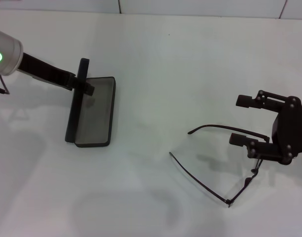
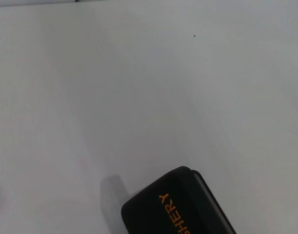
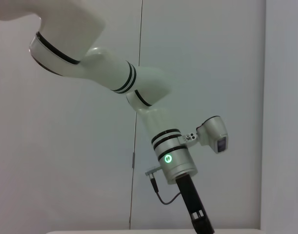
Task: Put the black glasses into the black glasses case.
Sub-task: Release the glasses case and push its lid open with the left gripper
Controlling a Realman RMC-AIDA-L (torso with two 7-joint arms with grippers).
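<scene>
While the black glasses case [image 1: 91,111] stands open on the white table [image 1: 155,59], its lid is raised nearly upright along the side toward the robot's left and its grey-lined tray lies flat with nothing in it. The left gripper [image 1: 84,88] reaches in from the left, and its fingers are closing on the upper edge of that raised lid, one dark fingertip [image 1: 89,89] showing on the tray side. In the left wrist view only a rounded black corner of the case [image 2: 175,209] shows, with orange lettering on it.

The black glasses [image 1: 215,163] lie well apart from the case, over on the robot's right side of the table. They rest unfolded, both thin temple arms stretched out toward the case and the front of the frame at the right. The right gripper [image 1: 249,121] sits at that end with its two dark fingers spread apart. One finger [image 1: 249,101] is clear of the frame on the far side; the other finger [image 1: 242,139] shows just beside the farther temple arm. I cannot tell how high that finger is over the wire or whether it touches it. The nearer temple arm lies outside the fingers.

The right wrist view shows only the left arm [image 3: 139,87] against a pale wall.
</scene>
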